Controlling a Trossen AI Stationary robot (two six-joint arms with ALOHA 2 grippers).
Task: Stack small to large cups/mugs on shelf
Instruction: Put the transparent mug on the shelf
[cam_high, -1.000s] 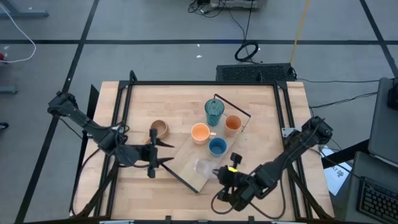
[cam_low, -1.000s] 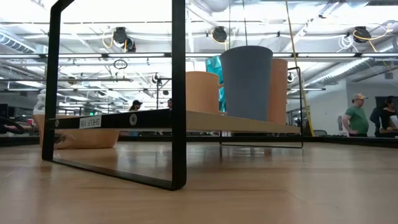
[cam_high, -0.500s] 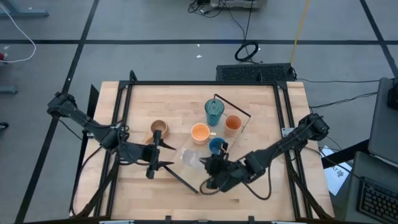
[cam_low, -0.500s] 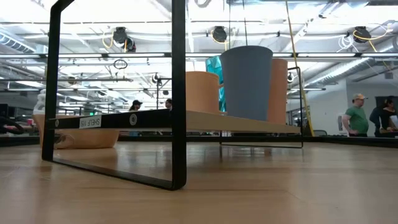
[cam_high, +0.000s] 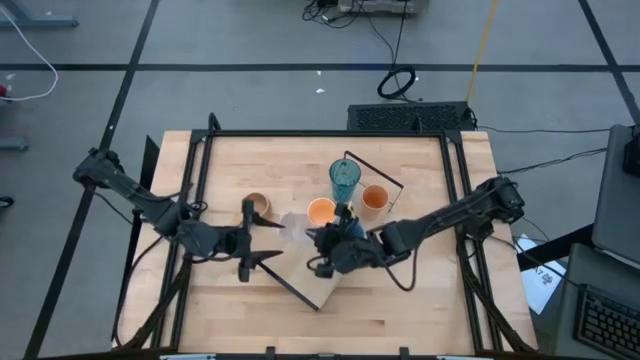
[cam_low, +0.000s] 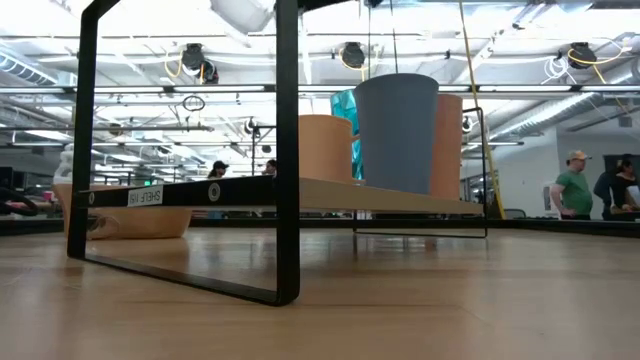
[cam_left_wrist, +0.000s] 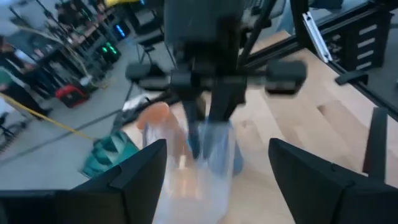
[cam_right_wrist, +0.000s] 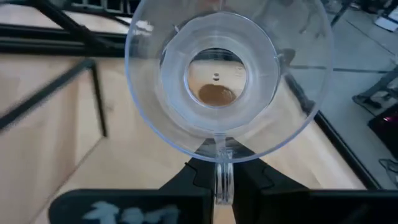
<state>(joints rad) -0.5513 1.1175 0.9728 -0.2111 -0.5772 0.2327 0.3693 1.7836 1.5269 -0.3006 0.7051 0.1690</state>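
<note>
We see open tabletop (cam_high: 400, 310) along the near edge and far-left corner. On the shelf (cam_high: 305, 285), the teal tumbler (cam_high: 344, 178), two orange cups (cam_high: 321, 211) (cam_high: 374, 197) and the blue cup (cam_low: 397, 130) crowd the far half; its near half lies bare. The right gripper (cam_high: 318, 240) carries the clear cup (cam_right_wrist: 227, 74) between those cups and the left gripper (cam_high: 262, 240), with the tan mug (cam_high: 258, 205) just beside.

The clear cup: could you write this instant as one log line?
right tool: shut on clear cup, lifted beside shelf | left tool: open, facing cup | tan mug: on table
</note>
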